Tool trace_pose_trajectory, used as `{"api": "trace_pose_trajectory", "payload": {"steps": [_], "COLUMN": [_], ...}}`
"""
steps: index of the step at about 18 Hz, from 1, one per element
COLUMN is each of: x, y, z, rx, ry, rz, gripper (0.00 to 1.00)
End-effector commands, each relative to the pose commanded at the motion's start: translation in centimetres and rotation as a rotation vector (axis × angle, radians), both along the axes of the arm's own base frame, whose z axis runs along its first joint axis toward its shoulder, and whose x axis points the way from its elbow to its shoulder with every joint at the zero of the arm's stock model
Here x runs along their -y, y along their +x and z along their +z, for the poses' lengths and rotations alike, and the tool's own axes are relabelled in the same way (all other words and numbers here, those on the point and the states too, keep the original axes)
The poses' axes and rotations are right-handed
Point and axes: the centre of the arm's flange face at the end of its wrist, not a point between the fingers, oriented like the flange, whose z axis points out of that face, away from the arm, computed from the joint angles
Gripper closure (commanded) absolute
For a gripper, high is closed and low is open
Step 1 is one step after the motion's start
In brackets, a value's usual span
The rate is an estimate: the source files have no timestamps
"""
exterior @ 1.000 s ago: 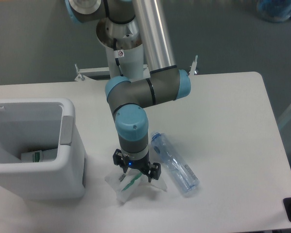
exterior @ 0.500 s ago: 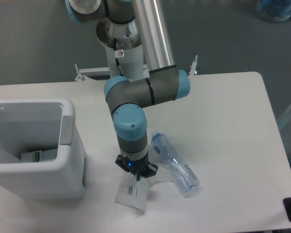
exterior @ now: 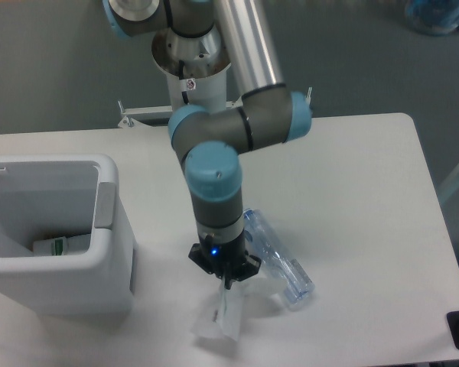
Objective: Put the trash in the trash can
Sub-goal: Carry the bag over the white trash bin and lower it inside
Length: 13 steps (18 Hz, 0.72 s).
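My gripper (exterior: 226, 281) is shut on the top of the crumpled clear plastic wrapper (exterior: 219, 319), which hangs below it, lifted off the table near the front edge. The crushed bluish plastic bottle (exterior: 281, 262) lies on the table just right of the gripper, partly hidden behind the wrist. The white trash can (exterior: 107, 252) stands at the left, well apart from the gripper, with a white-and-green item (exterior: 59, 245) lying inside it.
The table's front edge runs close below the hanging wrapper. The arm's base and a metal bracket (exterior: 145, 115) sit at the back of the table. A bluish object (exterior: 437, 15) lies on the floor at the top right.
The gripper closed on the wrapper and rose with it, shifting slightly right. The wrapper left the table and now dangles. The bottle stayed in place.
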Motion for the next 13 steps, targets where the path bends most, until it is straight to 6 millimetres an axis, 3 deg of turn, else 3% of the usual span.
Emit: {"api": "trace_pose_trajectory", "payload": {"steps": [3, 6, 9, 13], "x": [1.9, 3.0, 4.2, 5.9], "y": [0.0, 2.0, 4.5, 8.2], "z": [5.7, 11.5, 15.8, 20.1], "rx": [0.008, 0.028, 0.056, 0.058], "ry": [0.126, 0.251, 0.349, 0.431], "rz": [0.037, 0.064, 0.066, 0.027], "gripper": [0.88, 0.88, 0.88, 0.88]}}
